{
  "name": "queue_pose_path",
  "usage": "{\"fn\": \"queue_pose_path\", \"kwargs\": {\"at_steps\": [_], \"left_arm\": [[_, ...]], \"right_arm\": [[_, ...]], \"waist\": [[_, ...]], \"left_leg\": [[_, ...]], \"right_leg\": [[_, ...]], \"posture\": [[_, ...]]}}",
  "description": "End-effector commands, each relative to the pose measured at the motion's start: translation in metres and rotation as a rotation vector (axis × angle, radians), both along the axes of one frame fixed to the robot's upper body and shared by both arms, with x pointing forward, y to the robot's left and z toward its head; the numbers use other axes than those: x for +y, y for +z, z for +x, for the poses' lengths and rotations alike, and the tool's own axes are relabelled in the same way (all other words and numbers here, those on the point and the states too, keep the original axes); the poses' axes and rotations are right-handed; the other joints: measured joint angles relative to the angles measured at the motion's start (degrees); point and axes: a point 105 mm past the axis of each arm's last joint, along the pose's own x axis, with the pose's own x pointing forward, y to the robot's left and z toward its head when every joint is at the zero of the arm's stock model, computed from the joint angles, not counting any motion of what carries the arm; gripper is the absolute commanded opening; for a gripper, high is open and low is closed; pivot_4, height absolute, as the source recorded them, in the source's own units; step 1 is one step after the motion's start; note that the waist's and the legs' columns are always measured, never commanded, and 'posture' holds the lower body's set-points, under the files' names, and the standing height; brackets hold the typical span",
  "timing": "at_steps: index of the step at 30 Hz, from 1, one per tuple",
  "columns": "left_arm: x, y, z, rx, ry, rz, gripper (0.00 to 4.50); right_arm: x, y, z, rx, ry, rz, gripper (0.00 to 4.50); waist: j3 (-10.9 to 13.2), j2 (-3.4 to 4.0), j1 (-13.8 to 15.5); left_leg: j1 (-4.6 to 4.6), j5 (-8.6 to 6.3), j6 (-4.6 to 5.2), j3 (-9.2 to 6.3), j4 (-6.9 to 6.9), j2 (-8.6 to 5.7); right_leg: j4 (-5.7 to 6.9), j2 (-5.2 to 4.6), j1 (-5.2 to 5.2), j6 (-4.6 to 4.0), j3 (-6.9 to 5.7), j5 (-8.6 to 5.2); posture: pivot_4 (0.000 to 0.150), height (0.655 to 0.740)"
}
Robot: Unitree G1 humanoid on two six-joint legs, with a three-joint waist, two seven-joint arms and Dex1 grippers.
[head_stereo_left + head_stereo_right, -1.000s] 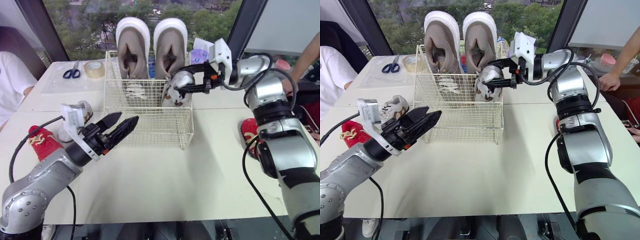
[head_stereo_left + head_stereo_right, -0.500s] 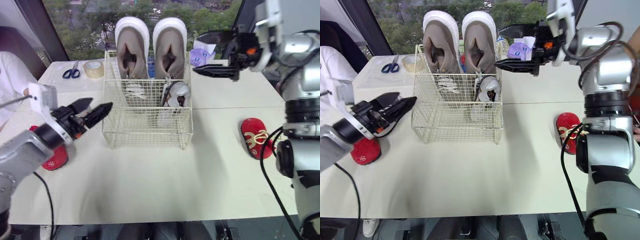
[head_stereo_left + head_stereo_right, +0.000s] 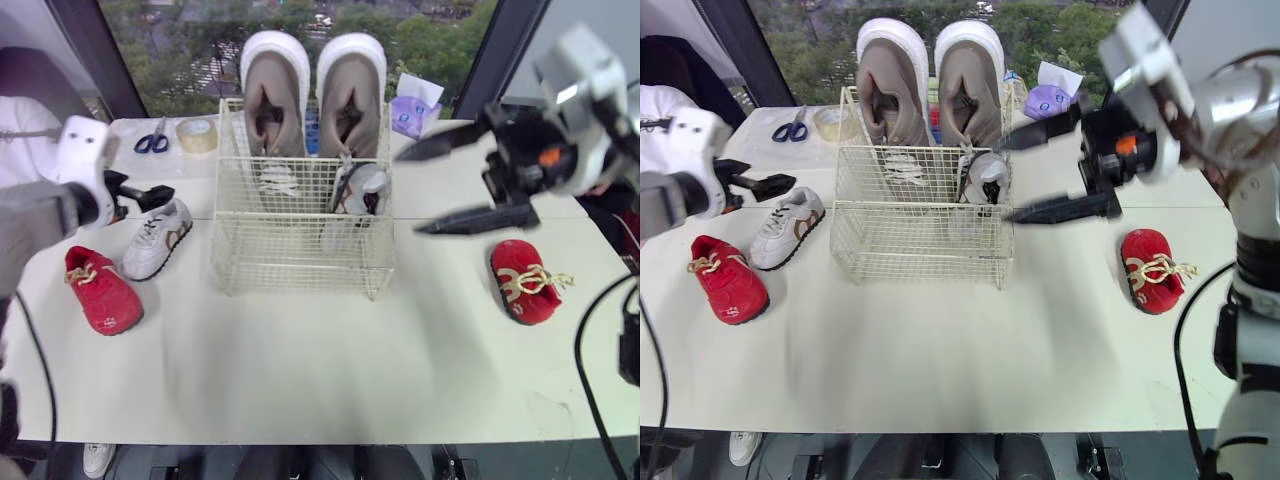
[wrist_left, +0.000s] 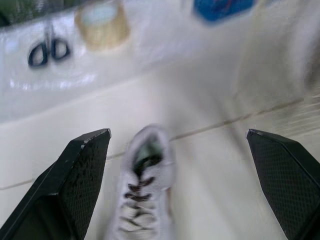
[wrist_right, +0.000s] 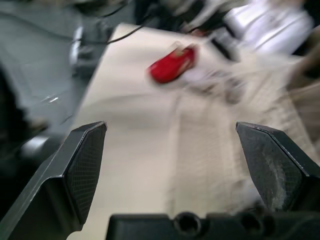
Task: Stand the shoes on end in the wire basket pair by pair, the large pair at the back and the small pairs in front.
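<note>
The wire basket stands mid-table. Two large tan shoes stand on end at its back. One small silver-white shoe stands upright in the basket's right front. Its mate, a white small shoe, lies on the table left of the basket, beside a red shoe. A second red shoe lies at the right. My left gripper hovers open above the white shoe. My right gripper is wide open and empty, just right of the basket.
Scissors and a tape roll lie at the back left, a purple tissue pack at the back right. A person in a white sleeve sits at the left edge. The table's front is bare.
My right gripper let go of the silver-white shoe, which now stands in the basket, and pulled back right, opening wide. My left gripper swung left and back over the white shoe.
</note>
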Motion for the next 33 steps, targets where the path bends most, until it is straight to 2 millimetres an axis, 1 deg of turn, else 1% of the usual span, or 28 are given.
{"fn": "queue_pose_path", "kwargs": {"at_steps": [1,4,6,7,9,10,11,12,17,18,19,21,23,24,26,28,29,30,31,32,33], "left_arm": [[0.001,-0.012,0.014,0.107,-0.029,0.077,4.50],[-0.003,-0.018,0.025,0.155,-0.060,0.086,4.50],[-0.003,-0.036,0.030,0.246,-0.066,0.091,4.50],[0.000,-0.051,0.032,0.293,-0.049,0.103,4.50],[0.005,-0.072,0.032,0.352,-0.025,0.114,3.96],[0.004,-0.080,0.033,0.365,-0.016,0.086,3.67],[0.002,-0.086,0.033,0.370,-0.011,0.055,3.18],[0.001,-0.089,0.034,0.369,-0.007,0.034,2.69],[-0.004,-0.092,0.040,0.335,0.001,0.019,0.24],[-0.003,-0.091,0.041,0.325,0.009,0.023,0.05],[-0.002,-0.089,0.042,0.315,0.016,0.023,0.05],[0.001,-0.080,0.044,0.285,0.036,0.022,0.05],[0.006,-0.065,0.046,0.239,0.056,0.015,0.05],[0.006,-0.053,0.047,0.207,0.061,-0.009,0.05],[0.007,-0.019,0.049,0.125,0.065,-0.074,0.05],[0.007,0.017,0.046,0.058,0.067,-0.126,0.05],[0.007,0.038,0.041,0.022,0.069,-0.168,0.05],[0.005,0.051,0.037,0.000,0.070,-0.196,0.05],[0.006,0.069,0.025,-0.021,0.085,-0.197,0.05],[0.007,0.081,0.011,-0.029,0.115,-0.185,0.05],[0.006,0.086,-0.001,-0.032,0.139,-0.171,0.05]], "right_arm": [[-0.002,0.007,-0.006,-0.063,-0.030,0.010,4.46],[-0.003,0.006,-0.006,-0.068,-0.058,0.029,4.46],[-0.003,0.004,-0.005,-0.073,-0.085,0.045,4.46],[-0.003,0.004,-0.005,-0.074,-0.097,0.063,4.46],[-0.003,0.005,-0.007,-0.078,-0.116,0.093,4.50],[-0.003,0.006,-0.008,-0.081,-0.127,0.108,4.50],[-0.003,0.007,-0.009,-0.084,-0.140,0.121,4.50],[-0.003,0.007,-0.009,-0.088,-0.150,0.130,4.50],[-0.003,0.009,-0.011,-0.100,-0.186,0.152,4.50],[-0.003,0.009,-0.012,-0.100,-0.187,0.152,4.50],[-0.003,0.009,-0.012,-0.098,-0.186,0.151,4.50],[-0.002,0.008,-0.014,-0.086,-0.180,0.146,4.50],[-0.002,0.005,-0.015,-0.069,-0.171,0.136,4.50],[-0.003,0.004,-0.015,-0.060,-0.168,0.129,4.50],[-0.004,0.000,-0.013,-0.046,-0.167,0.121,4.50],[-0.005,-0.002,-0.011,-0.033,-0.165,0.118,4.50],[-0.006,-0.004,-0.010,-0.022,-0.162,0.117,4.50],[-0.006,-0.005,-0.009,-0.015,-0.159,0.115,4.50],[-0.006,-0.006,-0.008,0.004,-0.154,0.119,4.50],[-0.006,-0.008,-0.007,0.024,-0.150,0.126,4.50],[-0.006,-0.009,-0.007,0.038,-0.147,0.130,4.50]], "waist": [[0.0,0.00,0.0],[0.0,-0.01,-0.2],[0.0,-0.02,-0.2],[0.0,-0.02,-0.1],[0.0,-0.02,-0.1],[0.0,-0.03,-0.1],[0.0,-0.03,-0.1],[0.0,-0.04,-0.1],[-0.1,-0.04,0.0],[-0.1,-0.05,0.0],[-0.1,-0.06,0.0],[-0.1,-0.06,0.0],[-0.1,-0.06,0.0],[-0.1,-0.07,0.0],[-0.1,-0.22,0.0],[-0.1,-0.32,-0.1],[-0.1,-0.32,-0.1],[-0.1,-0.31,-0.2],[-0.1,-0.30,-0.3],[-0.1,-0.30,-0.4],[-0.1,-0.28,-0.7]], "left_leg": [[-0.13,0.00,0.00,0.00,0.01,0.01],[-0.64,0.04,-0.02,0.00,0.28,0.04],[-0.82,0.30,-0.23,0.02,0.31,0.04],[-0.84,0.30,-0.22,0.01,0.33,0.04],[-0.88,0.28,-0.18,0.02,0.39,0.03],[-0.88,0.26,-0.14,0.02,0.41,0.03],[-0.88,0.22,-0.08,0.02,0.43,0.04],[-0.92,0.03,0.23,0.02,0.47,0.04],[-0.90,-0.10,0.22,0.02,0.56,0.02],[-0.89,-0.11,0.22,0.02,0.58,0.02],[-0.87,-0.11,0.22,0.02,0.59,0.02],[-0.87,-0.10,0.22,0.02,0.63,0.02],[-0.87,-0.10,0.22,0.02,0.64,0.02],[-0.87,-0.10,0.22,0.02,0.64,0.02],[-0.92,-0.10,0.22,0.02,0.65,0.02],[-1.12,-0.09,0.23,0.02,0.71,0.02],[-1.35,-0.04,0.30,0.02,0.81,0.02],[-1.57,0.03,0.23,0.02,0.98,0.03],[-1.76,0.09,0.12,0.02,1.18,0.03],[-1.79,0.04,0.20,0.02,1.27,0.03],[-1.82,-0.02,0.28,0.02,1.35,0.02]], "right_leg": [[0.01,0.00,-0.03,0.01,0.01,0.00],[0.17,0.04,-0.47,0.12,0.00,0.07],[0.18,0.04,-0.63,0.14,0.01,0.08],[0.17,0.04,-0.63,0.14,0.00,0.08],[0.16,0.03,-0.63,0.15,0.00,0.08],[0.16,0.02,-0.62,0.15,0.00,0.09],[0.15,0.01,-0.60,0.16,0.00,0.09],[0.15,0.00,-0.61,0.20,0.00,0.11],[0.11,-0.05,-0.51,0.30,0.00,0.17],[0.11,-0.05,-0.49,0.31,0.00,0.17],[0.11,-0.05,-0.46,0.32,0.00,0.18],[0.13,-0.05,-0.46,0.39,0.00,0.22],[0.13,-0.05,-0.45,0.42,0.00,0.24],[0.13,-0.05,-0.45,0.42,0.00,0.24],[0.14,-0.05,-0.50,0.43,0.00,0.25],[0.15,-0.04,-0.64,0.46,-0.01,0.27],[0.17,-0.02,-0.81,0.53,-0.01,0.31],[0.25,-0.01,-0.99,0.55,-0.01,0.32],[0.32,0.01,-1.11,0.57,-0.01,0.33],[0.35,0.01,-1.10,0.58,-0.01,0.33],[0.33,0.00,-1.07,0.58,0.00,0.33]], "posture": [[0.150,0.7358],[0.150,0.7358],[0.150,0.7358],[0.150,0.7358],[0.150,0.7358],[0.150,0.7358],[0.150,0.7358],[0.150,0.7358],[0.150,0.7358],[0.150,0.7358],[0.150,0.7358],[0.150,0.7358],[0.150,0.7358],[0.150,0.7358],[0.150,0.7358],[0.150,0.7358],[0.150,0.7358],[0.150,0.7358],[0.150,0.7358],[0.150,0.7358],[0.150,0.7358]]}}
